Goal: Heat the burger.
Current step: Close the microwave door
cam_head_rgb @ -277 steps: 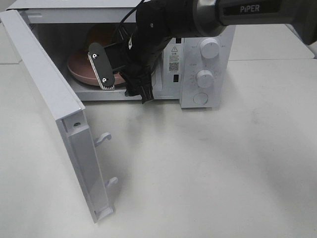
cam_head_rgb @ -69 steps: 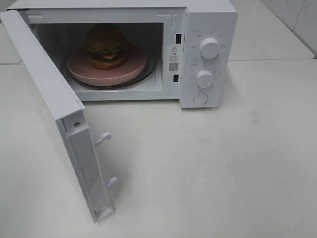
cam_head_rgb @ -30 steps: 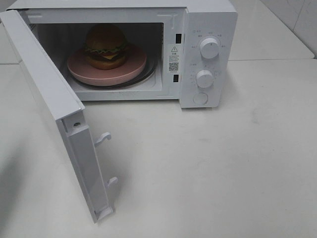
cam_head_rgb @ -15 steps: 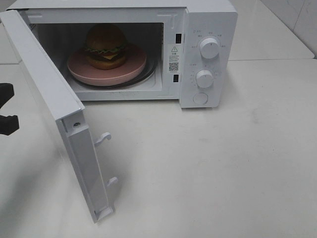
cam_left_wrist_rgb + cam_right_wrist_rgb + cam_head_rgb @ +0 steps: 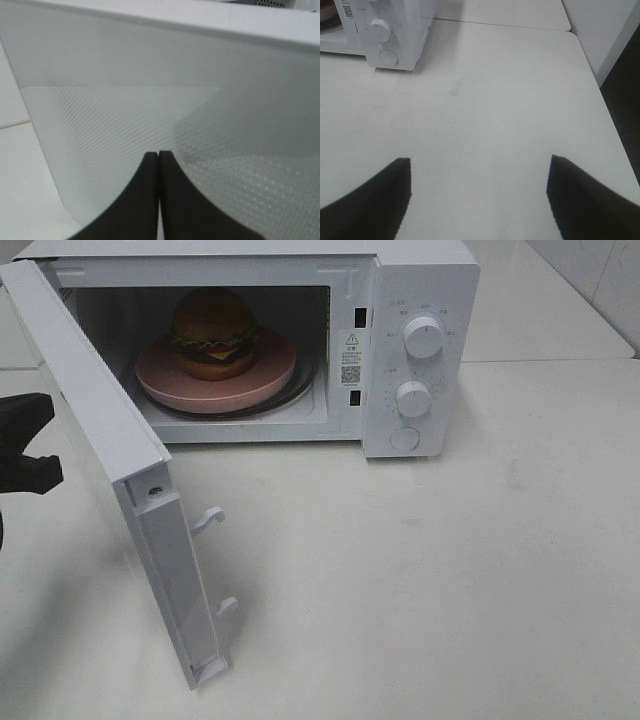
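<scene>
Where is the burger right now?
In the exterior high view, the burger sits on the pink plate inside the open microwave, toward the upper left of the view, left of the upper knob.

burger [image 5: 211, 334] upright inside open microwave [image 5: 420, 300]
</scene>
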